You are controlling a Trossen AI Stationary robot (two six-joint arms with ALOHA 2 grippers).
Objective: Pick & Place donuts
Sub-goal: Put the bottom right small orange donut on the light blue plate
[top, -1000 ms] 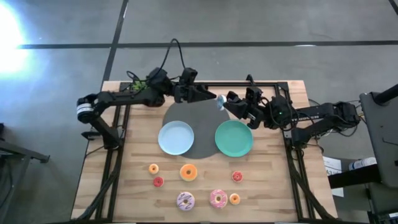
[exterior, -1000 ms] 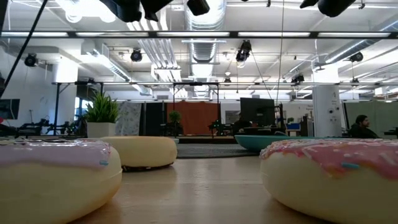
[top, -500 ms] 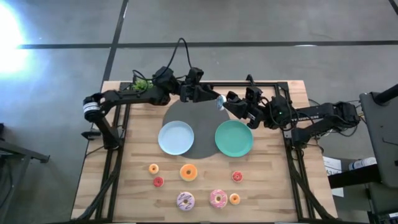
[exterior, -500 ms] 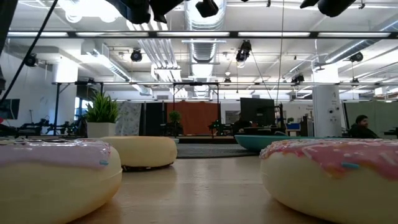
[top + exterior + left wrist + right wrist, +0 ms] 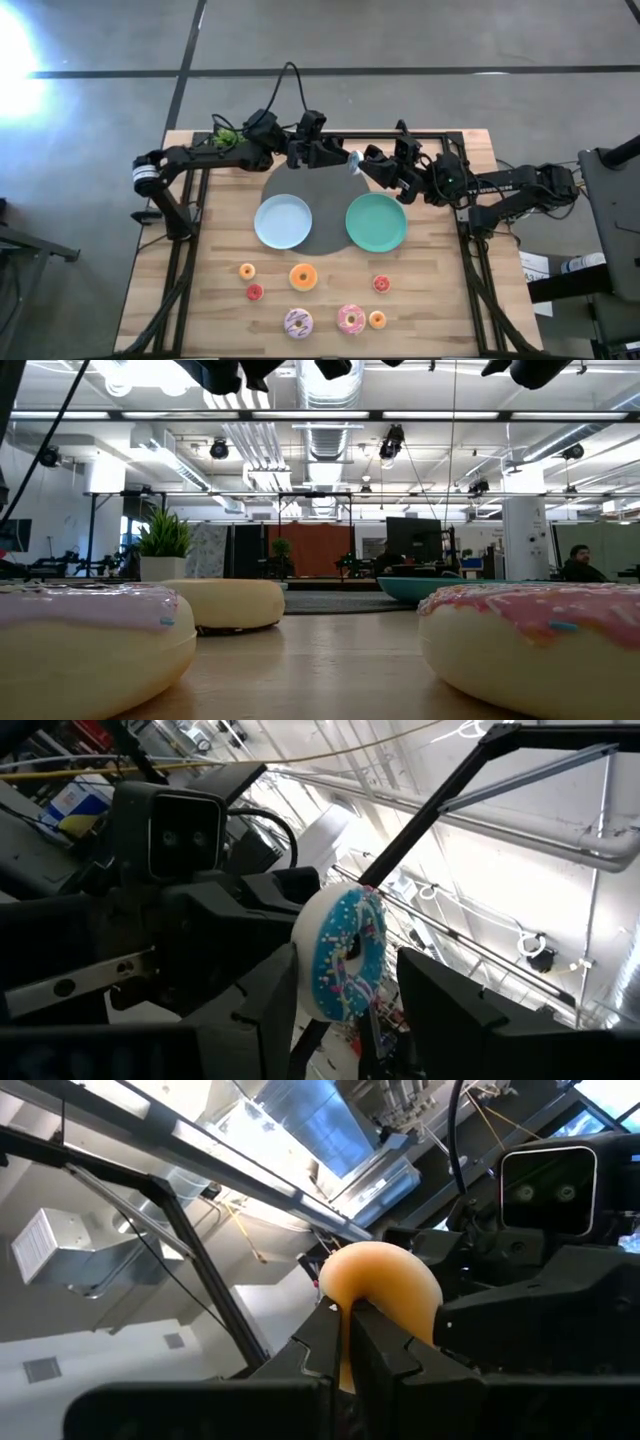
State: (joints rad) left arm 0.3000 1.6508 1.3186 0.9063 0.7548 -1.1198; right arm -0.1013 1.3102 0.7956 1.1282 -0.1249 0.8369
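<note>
A small donut with blue sprinkled icing (image 5: 352, 161) is held in the air over the far edge of the grey disc (image 5: 300, 190). My right gripper (image 5: 361, 166) is shut on it; the right wrist view shows its tan underside (image 5: 385, 1290). My left gripper (image 5: 340, 158) is open, with one finger on each side of the same donut (image 5: 345, 955); I cannot tell whether they touch it. Several other donuts lie near the front edge, among them a large orange one (image 5: 303, 277), a pink one (image 5: 351, 319) and a white-purple one (image 5: 298, 323). My right gripper pinches the blue-iced donut by its ring (image 5: 362, 1302) between its two fingers. The fingers come roughly level from the table's right side. The donut stands on edge, lifted clear of the table and the disc.
A light blue plate (image 5: 283, 221) and a green plate (image 5: 376, 222) lie on the grey disc, below and in front of both grippers. Tiny donuts (image 5: 247, 270) (image 5: 381, 284) lie among the larger ones. The low view shows the white-purple donut (image 5: 90, 640) and the pink donut (image 5: 530, 645) up close.
My left gripper has gone toward the table's right edge, up to the donut that my right gripper holds. My right gripper and the donut have kept nearly still.
</note>
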